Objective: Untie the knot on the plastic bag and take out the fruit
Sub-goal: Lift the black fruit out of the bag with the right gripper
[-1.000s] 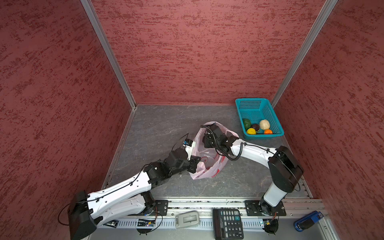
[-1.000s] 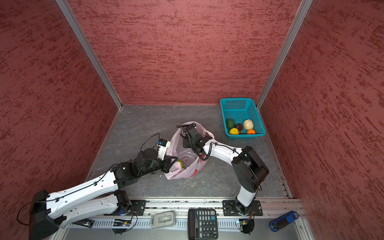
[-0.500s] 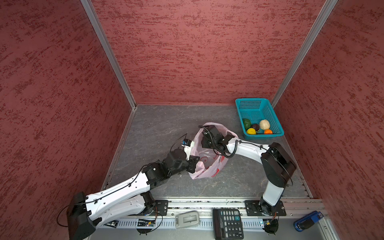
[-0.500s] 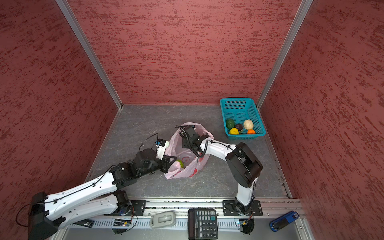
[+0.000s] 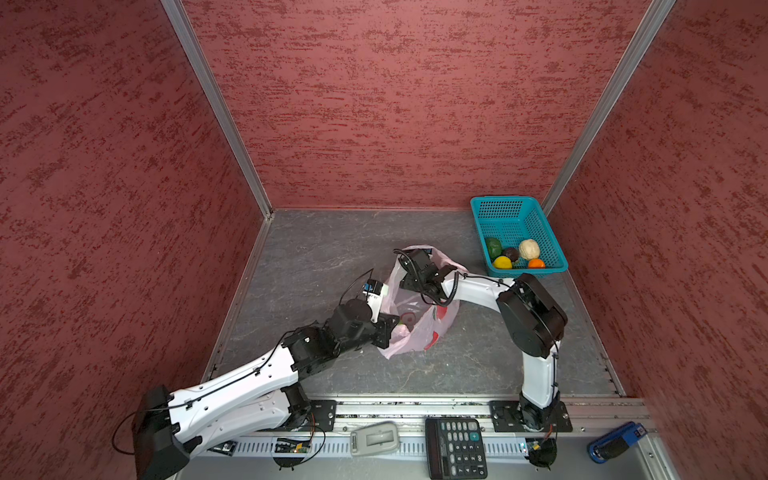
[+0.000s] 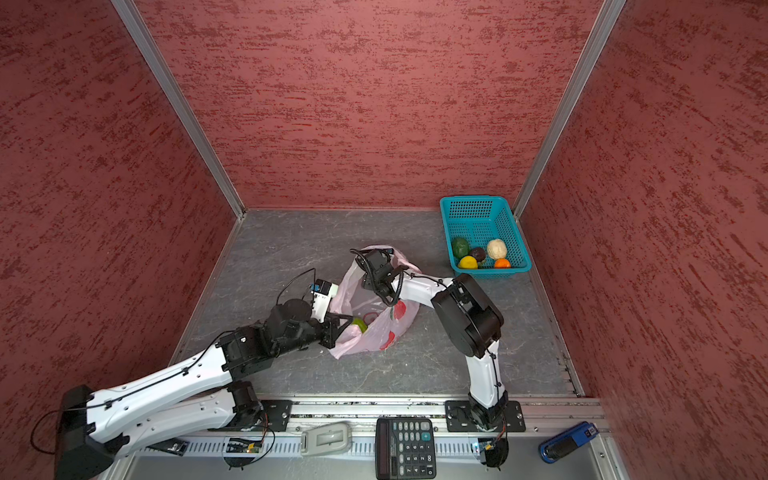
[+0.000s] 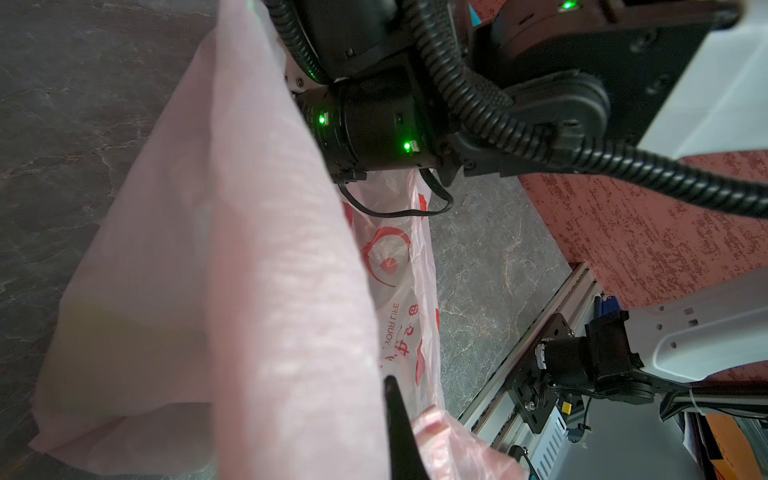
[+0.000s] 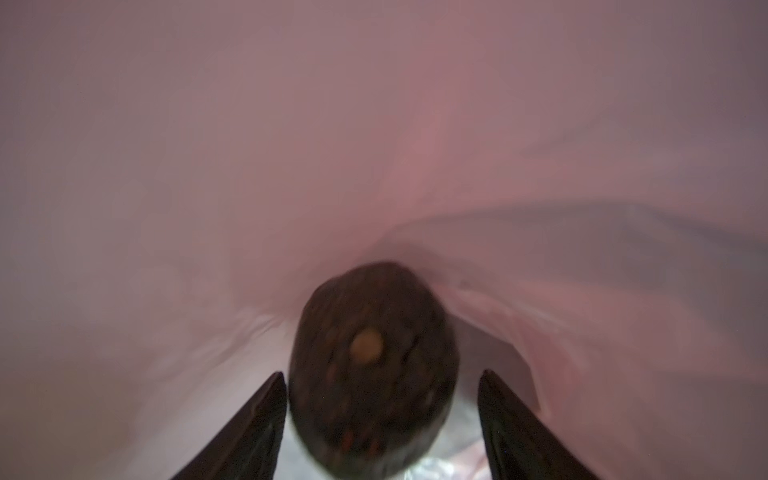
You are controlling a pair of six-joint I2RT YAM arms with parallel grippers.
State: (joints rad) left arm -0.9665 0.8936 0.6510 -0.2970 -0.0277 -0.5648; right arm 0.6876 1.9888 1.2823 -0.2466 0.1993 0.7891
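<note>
1. Lying on the grey tabletop (image 5: pixel 316 266), the plastic bag (image 5: pixel 415 343) sags with its mouth gaping and its red print facing up.
2. The left end effector (image 6: pixel 341 326) is clamped shut on the bag's near-left rim and bunches the pink film. In the left wrist view, one black finger (image 7: pixel 399 428) sits among the folds.
3. The right end effector (image 8: pixel 382 374) is inside the bag, reaching in over its right rim. Its jaws stand apart and grip nothing.
4. A dark brown fruit (image 8: pixel 374 365) lies between those jaws. One finger is just beside it; a strip of pale film shows between it and the other.
5. A bright green fruit (image 6: pixel 360 325) shows inside the bag at its left rim, just beside the left end effector.
6. The teal basket (image 5: pixel 505 206) stands apart from the bag, to its far right, in the corner. Five pieces cluster at the basket end nearest the bag: dark green (image 5: pixel 493 246), brown-black (image 5: pixel 510 253), cream-white (image 5: pixel 528 248), yellow (image 5: pixel 502 262) and orange (image 5: pixel 536 263).
7. Bare tabletop spreads behind the bag to the back wall (image 5: pixel 395 124), and left of the bag to the left wall (image 5: pixel 124 208).
8. Right of the bag, the right arm's elbow (image 5: pixel 532 320) fills much of the room.
9. In front of the bag, only a narrow strip of tabletop separates it from the front rail (image 5: pixel 415 405).
</note>
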